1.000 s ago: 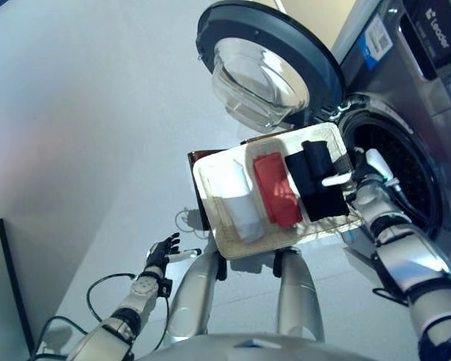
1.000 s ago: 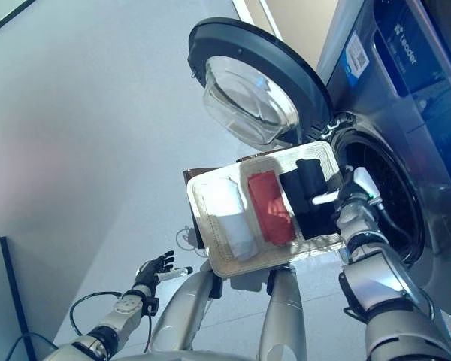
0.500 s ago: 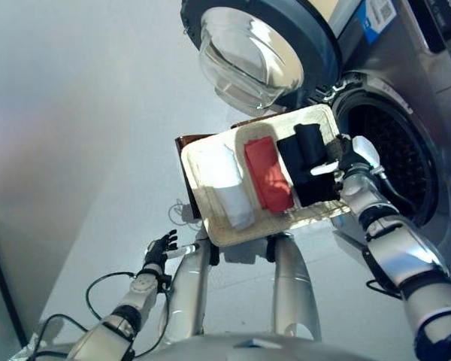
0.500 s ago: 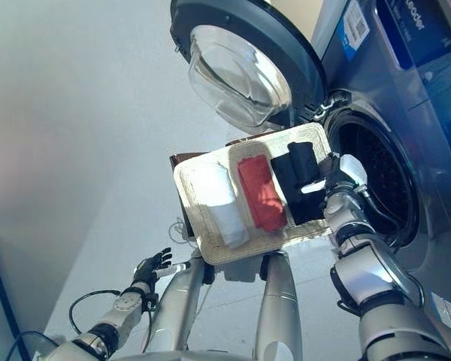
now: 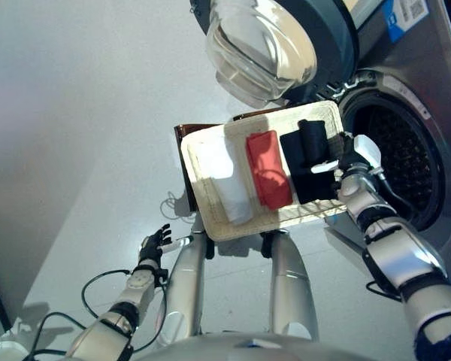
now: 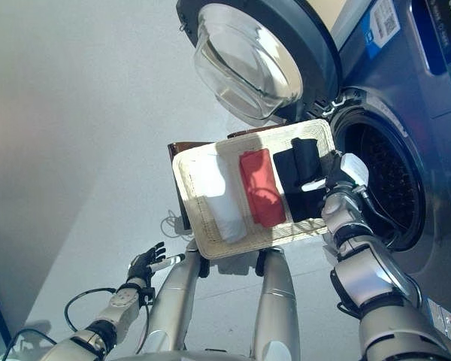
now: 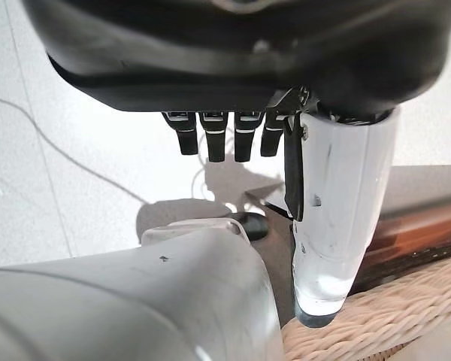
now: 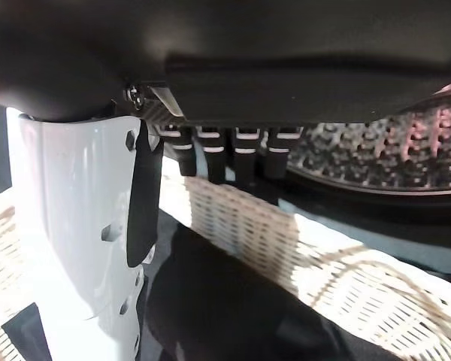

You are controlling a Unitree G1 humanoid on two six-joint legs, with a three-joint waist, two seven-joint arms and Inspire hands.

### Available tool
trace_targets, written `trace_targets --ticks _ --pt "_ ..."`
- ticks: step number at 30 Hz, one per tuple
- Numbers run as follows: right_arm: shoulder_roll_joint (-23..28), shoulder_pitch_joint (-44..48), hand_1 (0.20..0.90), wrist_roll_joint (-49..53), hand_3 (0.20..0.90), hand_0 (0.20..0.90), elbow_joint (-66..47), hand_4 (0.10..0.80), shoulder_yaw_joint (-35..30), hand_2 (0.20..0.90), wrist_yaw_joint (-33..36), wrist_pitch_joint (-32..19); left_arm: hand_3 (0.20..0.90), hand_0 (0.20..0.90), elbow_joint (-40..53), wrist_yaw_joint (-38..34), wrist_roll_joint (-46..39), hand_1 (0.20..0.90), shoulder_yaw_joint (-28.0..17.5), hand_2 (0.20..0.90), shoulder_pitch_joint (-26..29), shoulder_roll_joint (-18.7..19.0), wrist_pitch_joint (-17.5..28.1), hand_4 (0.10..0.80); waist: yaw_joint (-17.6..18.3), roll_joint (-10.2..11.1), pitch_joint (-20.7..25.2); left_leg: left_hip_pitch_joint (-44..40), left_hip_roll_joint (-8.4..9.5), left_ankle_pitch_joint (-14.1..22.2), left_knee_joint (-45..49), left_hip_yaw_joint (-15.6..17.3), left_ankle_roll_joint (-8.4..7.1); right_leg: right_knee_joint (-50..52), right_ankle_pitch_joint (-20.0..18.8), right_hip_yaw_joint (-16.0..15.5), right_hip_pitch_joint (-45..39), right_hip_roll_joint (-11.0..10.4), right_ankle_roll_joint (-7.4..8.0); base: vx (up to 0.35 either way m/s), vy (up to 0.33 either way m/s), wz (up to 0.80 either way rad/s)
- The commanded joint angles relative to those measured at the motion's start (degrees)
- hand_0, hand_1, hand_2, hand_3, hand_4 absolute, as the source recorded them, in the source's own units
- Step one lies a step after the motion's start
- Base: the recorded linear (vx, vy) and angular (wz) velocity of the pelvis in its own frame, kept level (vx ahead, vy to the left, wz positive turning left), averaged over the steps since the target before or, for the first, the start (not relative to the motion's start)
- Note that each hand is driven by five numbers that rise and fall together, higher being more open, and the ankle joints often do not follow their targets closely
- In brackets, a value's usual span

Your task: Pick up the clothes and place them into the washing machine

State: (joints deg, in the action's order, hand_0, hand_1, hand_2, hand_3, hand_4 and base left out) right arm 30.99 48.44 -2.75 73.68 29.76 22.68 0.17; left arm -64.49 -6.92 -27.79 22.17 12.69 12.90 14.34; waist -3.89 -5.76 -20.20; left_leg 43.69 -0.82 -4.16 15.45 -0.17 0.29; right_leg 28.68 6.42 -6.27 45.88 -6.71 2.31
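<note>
Wicker basket [image 5: 210,226] with three folded clothes: white [image 5: 227,180], red [image 5: 269,169], black [image 5: 307,162].

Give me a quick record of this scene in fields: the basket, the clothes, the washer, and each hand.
basket: woven tray in front of the washer, holding three folded items
clothes: white cloth, red cloth, black cloth, side by side
washing machine: door open, drum exposed
right hand: at the basket's edge by the black cloth, fingers straight
left hand: low beside the robot, open, empty

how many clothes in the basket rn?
3, side by side in the wicker basket: white cloth on the robot's left, red cloth in the middle, black cloth nearest the washer.
</note>
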Motion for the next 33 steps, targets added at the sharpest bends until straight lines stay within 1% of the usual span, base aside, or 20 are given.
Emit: trace_targets --ticks 1,3,4,6,15,19,24,33 --pt "-2.14 0.49 0.900 0.07 0.900 0.900 -8.59 0.800 3.06 0.900 -1.51 -2.75 0.900 0.900 -0.36 -1.13 -0.33 0.900 -1.84 0.900 -1.19 2.48 1.78 0.800 -2.05 2.67 1.05 3.83 2.60 3.13 5.83 -0.05 -1.71 -9.55 -6.04 -2.36 -5.18 1.23 0.70 0.007 0.008 0.04" --pt "-2.88 -0.58 0.900 0.03 0.900 0.900 -10.93 0.800 2.66 0.900 -1.48 -2.66 0.900 0.900 -0.38 -1.22 -0.47 0.900 -2.14 0.900 -1.02 2.64 1.75 0.800 -1.96 3.39 0.90 3.67 2.55 3.12 5.82 -0.11 -1.77 -10.14 -6.35 -2.58 -5.66 1.16 0.75 0.006 -0.002 0.05" --pt "-2.88 -0.59 0.900 0.03 0.900 0.900 -10.94 0.800 2.65 0.900 -1.48 -2.66 0.900 0.900 -0.38 -1.22 -0.47 0.900 -2.14 0.900 -1.03 2.64 1.75 0.800 -1.96 3.40 0.89 3.66 2.56 3.12 5.81 -0.12 -1.77 -10.15 -6.35 -2.58 -5.67 1.16 0.75 0.014 0.006 0.08" --pt "-3.53 -1.75 0.900 0.11 0.900 0.900 -10.58 0.800 2.54 0.900 -1.65 -2.80 0.900 0.900 -0.58 -1.44 -0.27 0.900 -2.30 0.900 -0.73 2.88 1.80 0.800 -2.17 4.16 0.77 2.90 2.55 2.94 5.13 -0.25 -1.83 -11.22 -6.88 -2.87 -6.84 1.07 0.91 0.010 0.011 0.09" --pt "-4.40 -3.75 0.900 0.39 0.900 0.900 -10.87 0.800 1.52 0.900 -1.61 -3.13 0.900 0.900 -0.95 -1.73 0.62 0.900 -2.56 0.900 -0.17 3.39 1.94 0.800 -2.81 5.89 0.11 -0.69 2.47 1.68 1.99 -0.77 -2.07 -15.40 -8.75 -3.64 -11.28 1.00 1.63 0.017 0.001 0.06" --pt "-4.45 -3.76 0.900 0.82 0.900 0.900 -9.38 0.800 1.42 0.900 -1.58 -3.32 0.900 0.900 -0.75 -1.89 0.89 0.900 -2.41 0.900 0.16 3.63 2.06 0.800 -2.91 6.36 0.25 -1.82 2.48 1.24 0.87 -0.66 -2.11 -16.80 -9.33 -3.86 -12.73 0.93 1.66 0.000 0.000 0.00" --pt "-4.07 -3.03 0.900 1.24 0.900 0.900 -4.56 0.800 1.54 0.900 -1.75 -3.74 0.900 0.900 -1.39 -1.92 1.82 0.900 -2.01 0.900 0.75 3.35 2.07 0.800 -3.43 5.90 0.17 -2.45 2.79 0.75 0.01 -0.59 -2.07 -17.69 -9.57 -4.01 -13.50 0.65 1.62 0.001 0.000 -0.01" --pt "-1.35 -2.08 0.900 1.49 0.900 0.900 -0.61 0.800 0.84 0.900 -1.81 -3.60 0.900 0.900 -1.18 -1.50 2.16 0.900 -2.00 0.900 -0.42 3.15 1.92 0.800 -3.47 3.94 0.02 -2.17 2.86 0.51 -0.09 -0.20 -2.06 -16.65 -9.36 -3.53 -12.19 0.52 1.31 0.000 0.000 0.00"
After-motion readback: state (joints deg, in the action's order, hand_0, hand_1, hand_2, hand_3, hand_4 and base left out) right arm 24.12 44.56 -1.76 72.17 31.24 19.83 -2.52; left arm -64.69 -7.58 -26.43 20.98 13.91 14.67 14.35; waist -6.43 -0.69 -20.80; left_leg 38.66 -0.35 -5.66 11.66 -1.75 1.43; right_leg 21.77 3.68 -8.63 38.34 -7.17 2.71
